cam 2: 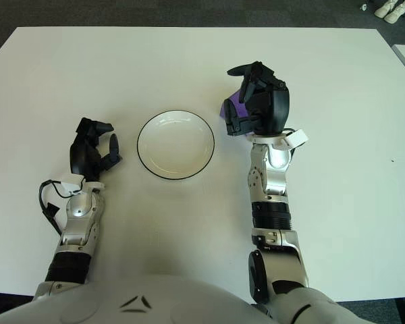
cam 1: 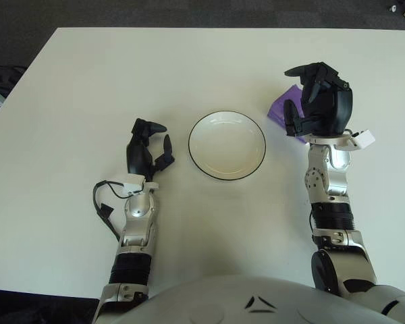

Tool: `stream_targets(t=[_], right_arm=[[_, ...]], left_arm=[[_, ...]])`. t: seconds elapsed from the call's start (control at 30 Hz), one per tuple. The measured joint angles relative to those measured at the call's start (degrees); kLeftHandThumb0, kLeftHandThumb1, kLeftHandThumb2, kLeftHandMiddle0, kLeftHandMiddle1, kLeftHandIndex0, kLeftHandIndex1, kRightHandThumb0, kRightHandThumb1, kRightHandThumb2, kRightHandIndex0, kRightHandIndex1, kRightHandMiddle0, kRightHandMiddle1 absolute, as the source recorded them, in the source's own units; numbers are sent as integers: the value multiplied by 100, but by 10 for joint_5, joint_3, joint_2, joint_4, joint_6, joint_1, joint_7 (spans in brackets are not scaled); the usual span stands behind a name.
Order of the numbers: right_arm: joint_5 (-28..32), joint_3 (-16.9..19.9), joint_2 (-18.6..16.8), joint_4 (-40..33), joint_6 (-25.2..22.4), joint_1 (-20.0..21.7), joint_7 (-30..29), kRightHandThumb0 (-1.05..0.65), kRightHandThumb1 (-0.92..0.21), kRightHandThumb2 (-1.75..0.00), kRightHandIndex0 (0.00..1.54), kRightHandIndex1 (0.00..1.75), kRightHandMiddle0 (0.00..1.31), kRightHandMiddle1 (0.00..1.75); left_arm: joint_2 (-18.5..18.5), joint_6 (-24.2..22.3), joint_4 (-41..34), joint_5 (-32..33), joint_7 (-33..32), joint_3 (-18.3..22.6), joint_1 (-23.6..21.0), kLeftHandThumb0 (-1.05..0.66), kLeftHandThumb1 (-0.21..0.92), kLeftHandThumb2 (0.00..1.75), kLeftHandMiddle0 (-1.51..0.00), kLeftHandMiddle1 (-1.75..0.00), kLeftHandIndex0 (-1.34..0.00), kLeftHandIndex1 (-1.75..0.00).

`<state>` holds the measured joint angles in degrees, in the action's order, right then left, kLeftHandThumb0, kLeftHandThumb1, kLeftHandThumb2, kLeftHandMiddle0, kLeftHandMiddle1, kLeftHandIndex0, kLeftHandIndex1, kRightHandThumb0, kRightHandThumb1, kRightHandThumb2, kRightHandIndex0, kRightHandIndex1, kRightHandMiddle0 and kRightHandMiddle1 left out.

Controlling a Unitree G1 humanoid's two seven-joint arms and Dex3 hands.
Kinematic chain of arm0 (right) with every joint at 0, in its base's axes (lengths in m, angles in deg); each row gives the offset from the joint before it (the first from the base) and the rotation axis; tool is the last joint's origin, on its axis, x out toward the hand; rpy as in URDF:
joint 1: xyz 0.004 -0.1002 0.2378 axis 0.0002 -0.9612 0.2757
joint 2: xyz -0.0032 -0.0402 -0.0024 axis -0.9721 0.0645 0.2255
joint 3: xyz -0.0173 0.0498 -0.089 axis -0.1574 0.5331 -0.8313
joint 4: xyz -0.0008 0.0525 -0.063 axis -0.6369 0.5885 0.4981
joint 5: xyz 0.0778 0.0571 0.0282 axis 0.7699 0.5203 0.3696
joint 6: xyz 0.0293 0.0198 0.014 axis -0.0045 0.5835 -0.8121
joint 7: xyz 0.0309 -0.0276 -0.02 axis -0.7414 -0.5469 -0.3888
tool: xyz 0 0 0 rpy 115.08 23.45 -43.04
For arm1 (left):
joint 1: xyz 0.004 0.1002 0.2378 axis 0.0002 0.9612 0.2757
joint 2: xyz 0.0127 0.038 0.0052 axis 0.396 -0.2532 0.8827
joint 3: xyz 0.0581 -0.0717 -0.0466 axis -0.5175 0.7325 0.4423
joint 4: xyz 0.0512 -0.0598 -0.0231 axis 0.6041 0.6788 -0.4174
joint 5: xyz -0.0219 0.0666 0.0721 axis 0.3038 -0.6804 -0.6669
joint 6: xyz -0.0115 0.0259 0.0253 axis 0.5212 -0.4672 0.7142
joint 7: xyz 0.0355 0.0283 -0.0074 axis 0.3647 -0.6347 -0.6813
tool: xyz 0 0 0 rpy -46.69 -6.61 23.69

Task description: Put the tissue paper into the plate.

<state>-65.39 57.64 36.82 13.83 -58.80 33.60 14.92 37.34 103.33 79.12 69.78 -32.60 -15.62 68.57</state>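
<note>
A round white plate [cam 1: 227,144] with a thin dark rim sits empty at the table's centre. Just right of it lies the tissue paper, a small purple pack [cam 1: 281,108], flat on the white table. My right hand [cam 1: 312,96] is over the pack's right part and hides most of it. Its dark fingers are spread and hold nothing, with the thumb reaching left above the pack. Only the pack's left edge [cam 2: 230,106] shows. My left hand [cam 1: 150,145] shows left of the plate, fingers relaxed and holding nothing.
The white table [cam 1: 88,88] spreads wide on all sides, with dark floor beyond its far edge. A black cable [cam 1: 102,202] loops beside my left forearm. Small white objects [cam 2: 386,8] lie on the floor at the far right.
</note>
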Motion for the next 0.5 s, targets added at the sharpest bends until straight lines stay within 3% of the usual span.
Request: stream_targets(t=[0.1, 0.17, 0.2, 0.3, 0.37, 0.5], right_arm=[[-46, 3, 0, 1, 15, 3, -20, 0, 12, -174, 97, 156, 75, 175], [-98, 6, 3, 8, 42, 7, -42, 0, 5, -165, 83, 165, 81, 162], [-120, 9, 7, 11, 54, 9, -50, 0, 1, -162, 79, 167, 78, 161], [-168, 15, 33, 29, 94, 13, -55, 0, -18, -144, 64, 173, 61, 164], [-181, 23, 54, 41, 107, 14, -55, 0, -36, -120, 56, 166, 50, 164], [-232, 42, 103, 45, 102, 9, -66, -57, -33, -106, 18, 130, 12, 142]], left_arm=[[-1, 0, 0, 0, 0, -1, 0, -41, 56, 101, -70, -135, -42, -175], [-1, 0, -1, 0, 0, -1, 0, -41, 56, 102, -70, -135, -42, -175], [-1, 0, -1, 0, 0, -1, 0, -41, 56, 102, -70, -135, -42, -175], [0, 0, -1, 0, 1, -2, 0, -41, 56, 102, -70, -135, -42, -175], [0, 0, -1, 0, 1, -2, 0, -41, 56, 102, -70, -135, -42, -175], [-1, 0, -1, 0, 0, -2, 1, -41, 56, 101, -70, -135, -42, -175]])
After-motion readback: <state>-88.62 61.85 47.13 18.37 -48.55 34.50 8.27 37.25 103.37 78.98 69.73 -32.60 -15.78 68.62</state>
